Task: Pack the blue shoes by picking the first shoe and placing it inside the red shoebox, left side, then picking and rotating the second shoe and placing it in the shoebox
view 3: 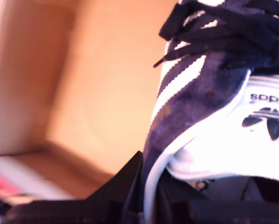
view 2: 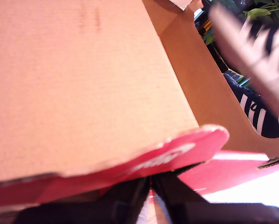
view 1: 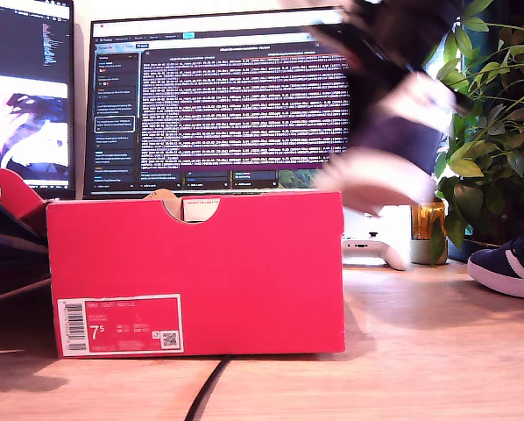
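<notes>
Shoe [view 1: 393, 114], navy w/ white stripes: hanging blurred in the air above the red shoebox [view 1: 196, 272], over the box end nearest the plant [view 1: 499, 114]; not yet inside. Risking a slip: being held only by the heel collar, toe end hanging free, so possibly twisting out of the grip, or catching the box wall on the way down & shoving the box. Also risking landing crosswise, eating room needed for the other shoe [view 1: 507, 263], lying on the table well apart from the box, beyond that same end. My second gripper [view 3: 149, 196]: jaws nearly together, pinching the collar by the white heel tab. My first gripper [view 2: 151, 191]: jaws close together at the edge of the red lid [view 2: 177, 154] beside the box, seemingly clamping it; can't tell for sure.
</notes>
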{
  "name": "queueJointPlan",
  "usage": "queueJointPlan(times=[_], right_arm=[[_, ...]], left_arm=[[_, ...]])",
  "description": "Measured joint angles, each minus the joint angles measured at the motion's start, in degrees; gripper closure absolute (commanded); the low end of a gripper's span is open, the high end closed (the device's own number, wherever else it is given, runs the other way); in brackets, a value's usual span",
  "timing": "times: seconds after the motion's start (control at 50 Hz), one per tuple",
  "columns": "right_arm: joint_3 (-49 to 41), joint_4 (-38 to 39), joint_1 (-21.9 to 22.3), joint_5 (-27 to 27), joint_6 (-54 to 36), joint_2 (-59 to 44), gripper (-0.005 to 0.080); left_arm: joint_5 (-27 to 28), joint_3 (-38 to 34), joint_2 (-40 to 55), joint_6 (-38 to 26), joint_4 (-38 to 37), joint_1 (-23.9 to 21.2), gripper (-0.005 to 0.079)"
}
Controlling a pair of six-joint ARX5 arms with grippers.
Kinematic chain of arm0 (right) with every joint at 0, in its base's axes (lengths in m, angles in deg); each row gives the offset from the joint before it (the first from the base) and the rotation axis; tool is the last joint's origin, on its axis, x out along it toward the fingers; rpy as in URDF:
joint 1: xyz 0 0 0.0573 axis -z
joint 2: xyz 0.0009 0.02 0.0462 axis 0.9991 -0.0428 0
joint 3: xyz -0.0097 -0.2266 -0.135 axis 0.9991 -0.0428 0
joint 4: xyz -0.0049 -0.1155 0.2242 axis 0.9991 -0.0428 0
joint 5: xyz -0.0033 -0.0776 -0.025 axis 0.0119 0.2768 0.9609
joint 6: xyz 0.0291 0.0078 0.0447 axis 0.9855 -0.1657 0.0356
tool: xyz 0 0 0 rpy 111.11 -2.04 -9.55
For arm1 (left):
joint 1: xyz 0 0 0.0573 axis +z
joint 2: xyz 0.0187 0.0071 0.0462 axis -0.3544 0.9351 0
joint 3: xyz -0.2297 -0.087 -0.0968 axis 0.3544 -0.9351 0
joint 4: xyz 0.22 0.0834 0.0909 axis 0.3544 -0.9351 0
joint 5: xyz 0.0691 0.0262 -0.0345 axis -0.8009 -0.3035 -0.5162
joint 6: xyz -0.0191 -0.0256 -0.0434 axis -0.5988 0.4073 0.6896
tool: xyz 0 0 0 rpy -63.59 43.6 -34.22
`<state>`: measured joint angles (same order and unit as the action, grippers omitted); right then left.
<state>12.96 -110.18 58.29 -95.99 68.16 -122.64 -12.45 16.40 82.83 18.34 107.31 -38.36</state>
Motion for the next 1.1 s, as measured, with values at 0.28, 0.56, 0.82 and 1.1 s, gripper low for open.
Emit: queueJointPlan(times=[0.28, 0.56, 0.82, 1.1], right_arm=[[6.73, 7.41, -6.25, -0.09, 5.92, 0.04, 0.0765], [6.73, 18.08, -10.27, 0.28, 10.47, -5.05, 0.0765], [6.73, 21.57, -10.64, 0.44, 15.15, -15.43, 0.0765], [6.71, 26.14, -10.99, 0.46, 19.98, -17.81, 0.0765]], left_arm=[[0.00, 0.00, 0.00, 0.00, 0.00, 0.00, 0.0762], [-0.02, 0.00, 0.00, 0.00, -0.02, 0.00, 0.0762], [0.00, 0.00, 0.00, 0.00, -2.69, 0.00, 0.0762], [-1.25, 0.00, 0.00, 0.00, -3.67, 0.00, 0.0762]])
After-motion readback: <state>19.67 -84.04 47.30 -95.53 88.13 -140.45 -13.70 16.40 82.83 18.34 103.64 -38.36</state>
